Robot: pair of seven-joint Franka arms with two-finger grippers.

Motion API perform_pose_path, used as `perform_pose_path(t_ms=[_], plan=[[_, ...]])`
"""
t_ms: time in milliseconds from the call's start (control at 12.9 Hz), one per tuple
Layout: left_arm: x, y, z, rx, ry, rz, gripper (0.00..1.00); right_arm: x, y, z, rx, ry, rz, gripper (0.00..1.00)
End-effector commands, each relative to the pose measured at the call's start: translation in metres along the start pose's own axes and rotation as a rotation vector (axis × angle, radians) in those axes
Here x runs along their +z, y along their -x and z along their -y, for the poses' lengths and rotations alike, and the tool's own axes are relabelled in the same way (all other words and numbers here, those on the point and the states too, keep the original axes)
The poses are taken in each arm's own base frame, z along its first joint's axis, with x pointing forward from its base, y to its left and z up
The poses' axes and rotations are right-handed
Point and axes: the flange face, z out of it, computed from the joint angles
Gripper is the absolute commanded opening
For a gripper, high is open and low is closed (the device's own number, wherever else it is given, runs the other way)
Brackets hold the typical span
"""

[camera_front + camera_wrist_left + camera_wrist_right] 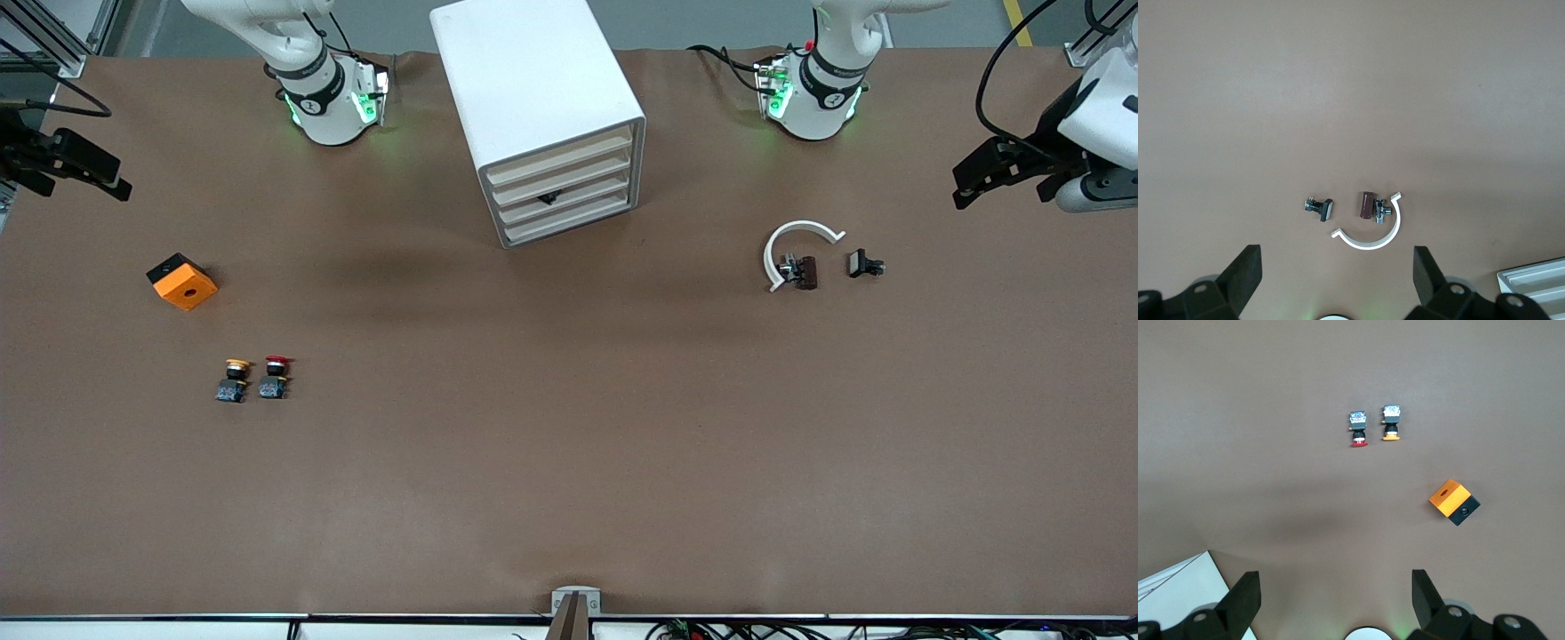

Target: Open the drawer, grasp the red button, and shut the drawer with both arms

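Red-capped button, low left in the front view, looks light and rigid; we'd pinch its block body, both grippers spread: left gripper, right gripper.

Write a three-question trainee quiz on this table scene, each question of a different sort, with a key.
1. True or false: the drawer with the black tab is pulled out of the cabinet.
2. Which lies beside the red-capped button? A) white curved clip B) yellow-capped button C) orange cube
3. Fill in: both end effectors hang with fingers ____.

Key:
1. False; it sits flush with the other three.
2. B; the yellow-capped button is right beside it, while the orange cube lies farther from the front camera and the white curved clip lies toward the left arm's end.
3. Open: left end effector, right end effector.
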Motion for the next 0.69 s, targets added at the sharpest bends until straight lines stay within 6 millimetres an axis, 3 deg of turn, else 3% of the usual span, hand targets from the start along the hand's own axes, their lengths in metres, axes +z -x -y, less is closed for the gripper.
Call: perform_pose_path(t_ms=[0, 309, 618], plan=[[-0.005, 0.012, -0.007, 0.028, 0.008, -0.003, 1.0, -0.006, 0.005, 0.0, 0.003, -0.011, -0.028, 1.0], [-0.004, 0.019, -0.004, 0.022, 0.004, 0.016, 1.0, -0.018, 0.007, -0.001, -0.006, -0.004, -0.047, 1.0], [0.003, 0.013, -0.004, 0.015, 0.006, 0.028, 1.0, -0.017, 0.01, -0.004, -0.045, 0.001, -0.029, 1.0]])
